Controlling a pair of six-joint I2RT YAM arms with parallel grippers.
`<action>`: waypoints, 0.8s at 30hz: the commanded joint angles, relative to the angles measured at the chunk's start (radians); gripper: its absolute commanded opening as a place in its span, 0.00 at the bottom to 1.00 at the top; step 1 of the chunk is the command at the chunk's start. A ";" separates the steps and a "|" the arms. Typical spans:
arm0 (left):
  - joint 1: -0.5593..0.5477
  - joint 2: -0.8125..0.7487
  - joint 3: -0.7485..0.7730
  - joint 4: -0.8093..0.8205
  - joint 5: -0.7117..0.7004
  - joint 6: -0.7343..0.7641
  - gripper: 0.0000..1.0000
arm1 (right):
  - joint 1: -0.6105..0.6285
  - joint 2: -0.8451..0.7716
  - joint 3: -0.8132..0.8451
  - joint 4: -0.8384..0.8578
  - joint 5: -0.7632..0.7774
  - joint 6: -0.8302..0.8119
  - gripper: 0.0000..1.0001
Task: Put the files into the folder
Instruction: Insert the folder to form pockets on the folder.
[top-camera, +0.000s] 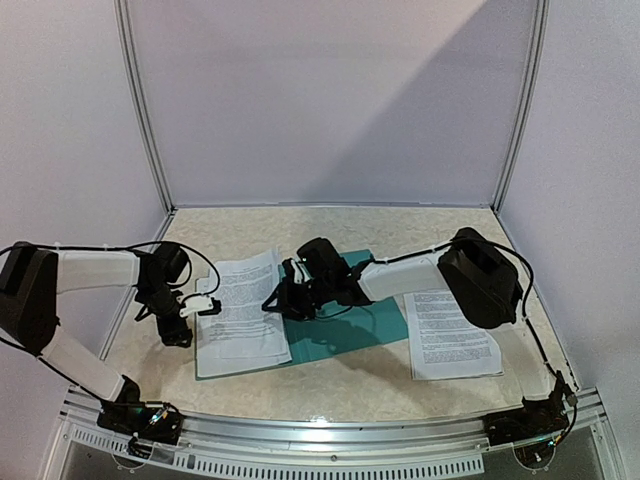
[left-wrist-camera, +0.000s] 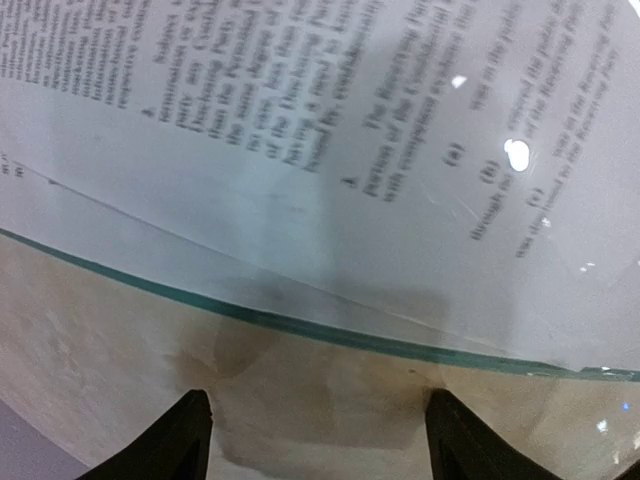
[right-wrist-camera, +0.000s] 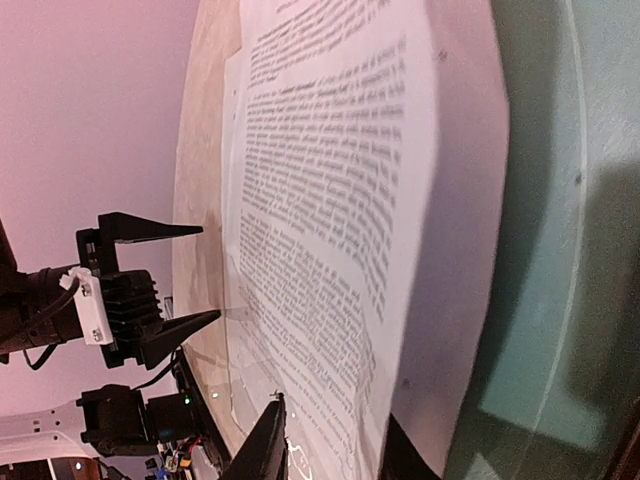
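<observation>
Teal folder (top-camera: 375, 325) lies long side left-right; files (top-camera: 240, 310) on it run near-far.

White arm links (top-camera: 95, 270) with black joints (top-camera: 165, 268); black pointed fingers (left-wrist-camera: 170, 440); thin black cables (top-camera: 410, 257).

Matt white paper files (top-camera: 240, 310) lie on a smooth, glossy teal folder (top-camera: 345, 338).

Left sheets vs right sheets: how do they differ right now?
Left sheets lie on the teal folder; right sheets lie on bare table beside it. Left sheets sit between the left pincer and right pincer; right sheets have no pincer near and are partly hidden under the right arm. Both are white paper with dense black print.
</observation>
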 joint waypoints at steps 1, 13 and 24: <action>0.056 0.088 0.071 0.104 -0.057 -0.013 0.74 | -0.039 0.058 0.045 -0.075 0.046 -0.040 0.27; 0.072 0.241 0.181 0.169 -0.121 -0.016 0.71 | -0.059 0.139 0.152 -0.051 -0.084 -0.108 0.11; 0.073 0.275 0.195 0.182 -0.116 -0.014 0.71 | -0.059 0.158 0.181 -0.077 -0.115 -0.119 0.00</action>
